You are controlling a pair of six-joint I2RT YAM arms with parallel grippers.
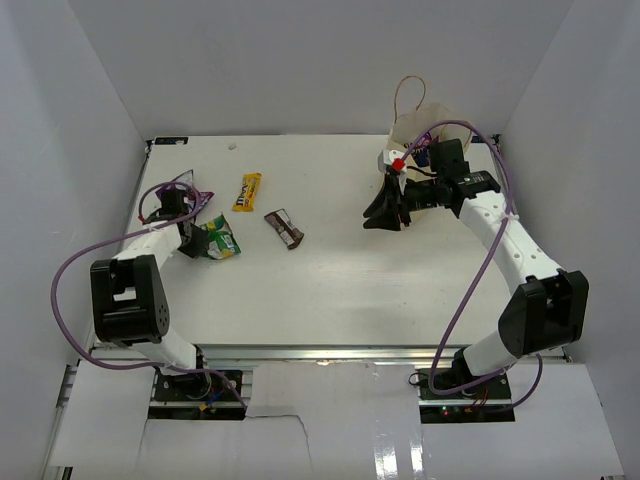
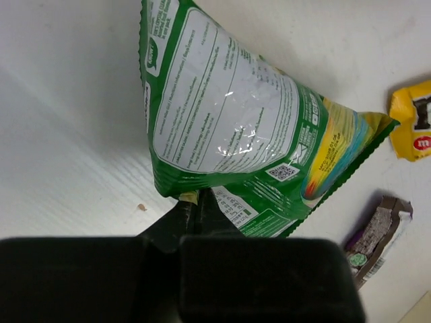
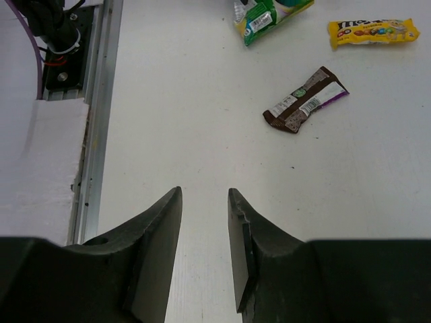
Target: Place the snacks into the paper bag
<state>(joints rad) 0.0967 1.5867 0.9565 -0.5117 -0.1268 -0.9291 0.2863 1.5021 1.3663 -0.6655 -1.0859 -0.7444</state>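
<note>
My left gripper [image 1: 198, 240] is shut on the edge of the green-white pouch [image 1: 222, 241], which lies on the table at the left. In the left wrist view the pouch [image 2: 229, 114] fills only part of the frame, with its corner pinched between the jaws of the gripper [image 2: 195, 200]. The yellow bar [image 1: 247, 191] and brown bar [image 1: 284, 228] lie loose to the pouch's right. A purple pack [image 1: 203, 197] lies behind the left wrist. My right gripper [image 1: 384, 212] is open and empty, in front of the paper bag [image 1: 425, 122] at the back right. The right wrist view shows the right gripper [image 3: 205, 196] open over bare table.
White walls enclose the table on three sides. The right arm's wrist and purple cable [image 1: 470, 130] partly cover the bag's front. In the right wrist view the brown bar [image 3: 306, 101], yellow bar [image 3: 372, 31] and pouch [image 3: 269, 15] lie ahead, and the table's metal edge rail [image 3: 94, 134] runs at the left.
</note>
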